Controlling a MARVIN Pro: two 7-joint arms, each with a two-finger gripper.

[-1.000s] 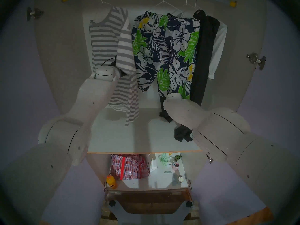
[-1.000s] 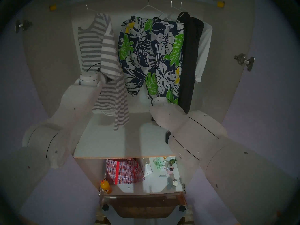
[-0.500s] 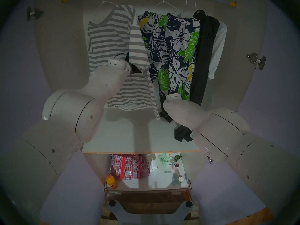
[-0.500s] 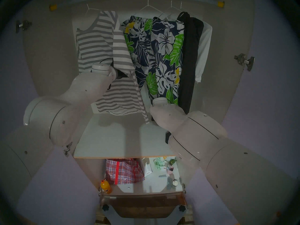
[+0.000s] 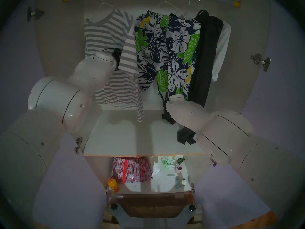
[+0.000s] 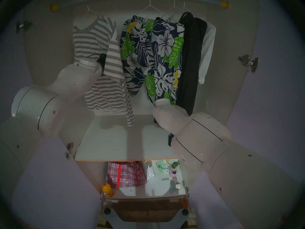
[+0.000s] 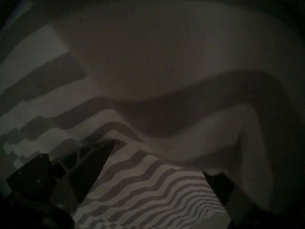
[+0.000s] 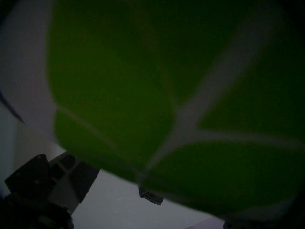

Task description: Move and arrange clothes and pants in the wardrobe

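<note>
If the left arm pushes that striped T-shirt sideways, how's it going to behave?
The striped T-shirt looks floppy: its sleeve drapes over the left gripper. Hanging on a thin wire hanger, it would probably swing and slide along the rail.

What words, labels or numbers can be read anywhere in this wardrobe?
None can be read.
Orange bottle: dark label, too blurred to read.
White paper bag: small dark print, too small to read.
Clothes and red checked bag: no text seen.
</note>
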